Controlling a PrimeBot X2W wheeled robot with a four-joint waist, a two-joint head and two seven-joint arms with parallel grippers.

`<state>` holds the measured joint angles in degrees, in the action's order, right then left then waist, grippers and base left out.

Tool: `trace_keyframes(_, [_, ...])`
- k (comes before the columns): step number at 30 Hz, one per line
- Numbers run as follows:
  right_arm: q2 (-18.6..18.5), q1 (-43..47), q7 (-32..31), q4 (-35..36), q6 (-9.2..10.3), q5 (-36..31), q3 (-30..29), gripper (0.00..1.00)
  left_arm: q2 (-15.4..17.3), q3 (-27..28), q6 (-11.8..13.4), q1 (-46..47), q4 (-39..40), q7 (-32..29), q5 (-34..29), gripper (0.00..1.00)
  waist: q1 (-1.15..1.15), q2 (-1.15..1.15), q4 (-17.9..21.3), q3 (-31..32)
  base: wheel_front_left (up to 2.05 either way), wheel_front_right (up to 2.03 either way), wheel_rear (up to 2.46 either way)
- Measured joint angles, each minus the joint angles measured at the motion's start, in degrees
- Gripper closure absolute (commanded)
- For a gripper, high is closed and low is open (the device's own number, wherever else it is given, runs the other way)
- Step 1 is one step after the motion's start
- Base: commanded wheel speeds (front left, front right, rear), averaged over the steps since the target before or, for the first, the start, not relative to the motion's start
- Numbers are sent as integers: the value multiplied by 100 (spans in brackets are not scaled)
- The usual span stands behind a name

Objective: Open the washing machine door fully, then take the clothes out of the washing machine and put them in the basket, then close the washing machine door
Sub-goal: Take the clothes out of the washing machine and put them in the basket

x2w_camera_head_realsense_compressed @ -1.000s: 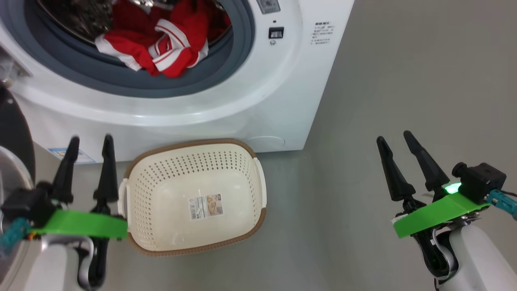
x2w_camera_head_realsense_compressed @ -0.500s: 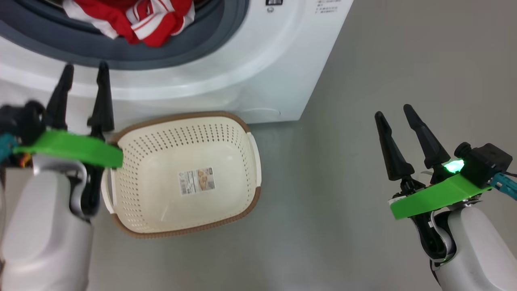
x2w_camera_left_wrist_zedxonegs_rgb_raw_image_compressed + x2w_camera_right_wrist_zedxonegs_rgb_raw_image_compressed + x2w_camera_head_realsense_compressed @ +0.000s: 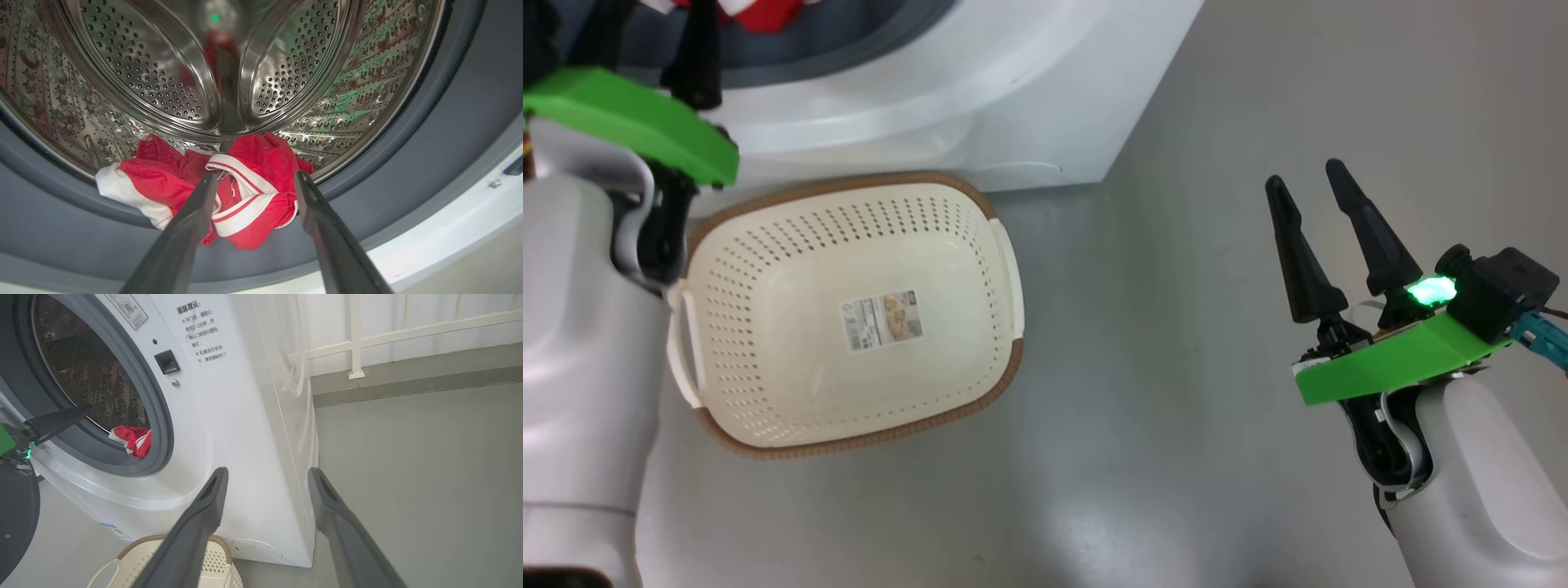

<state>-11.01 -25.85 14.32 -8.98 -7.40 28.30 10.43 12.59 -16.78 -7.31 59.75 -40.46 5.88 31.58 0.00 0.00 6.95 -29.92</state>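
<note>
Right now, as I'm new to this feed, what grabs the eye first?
Bright red clothes lie at the steel drum's front lip, framed by the open left pincer. A cream basket sits on the grey floor before the white washer. The right pincer hangs open over the floor, off to the right.

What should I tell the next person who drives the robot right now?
Left end effector: open, at the mouth of the drum, pointing at the red clothes, not closed on them.
Right end effector: open, empty, above the floor.
Door open; basket empty, on the floor before the washing machine.
Done: door opened.
To do: grab clothes, put them in basket, close door.
</note>
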Motion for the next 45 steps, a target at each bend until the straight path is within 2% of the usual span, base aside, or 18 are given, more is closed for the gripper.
trace_keyframes(15, [211, -278, 1, 127, 0, -19, 33, 0, 158, -573, 0, 1519, -1029, -581, 450, 0, 0, 0, 332, -777, 0, 0, 0])
trace_keyframes(24, [353, -374, 38, 180, 0, -49, 98, 0, 289, -639, 0, 2146, -1566, -991, 792, 0, 0, 0, 610, -1059, 0, 0, 0])
trace_keyframes(32, [442, -373, 41, 179, 0, -49, 136, 0, 359, -756, 0, 2490, -2039, -1205, 921, 0, 0, 0, 883, -1181, 0, 0, 0])
trace_keyframes(40, [512, -371, 41, 123, 0, -48, 169, 0, 282, -936, 0, 2602, -2524, -1980, 1095, 0, 0, 0, 963, -1066, 0, 0, 0])
trace_keyframes(43, [511, -370, 41, 96, 0, -48, 171, 0, 244, -940, 1, 2637, -2662, -2041, 1109, 1, 0, 0, 973, -1009, 0, 0, 0])
trace_keyframes(44, [512, -370, 41, 91, 0, -48, 176, 0, 231, -947, 1, 2634, -2695, -2041, 1117, 31, 0, 0, 976, -993, 0, 0, 0])
trace_keyframes(45, [512, -370, 41, 88, 0, -48, 178, 0, 225, -958, 1, 2631, -2709, -2034, 1117, 57, 0, 0, 978, -977, 0, 0, 0])
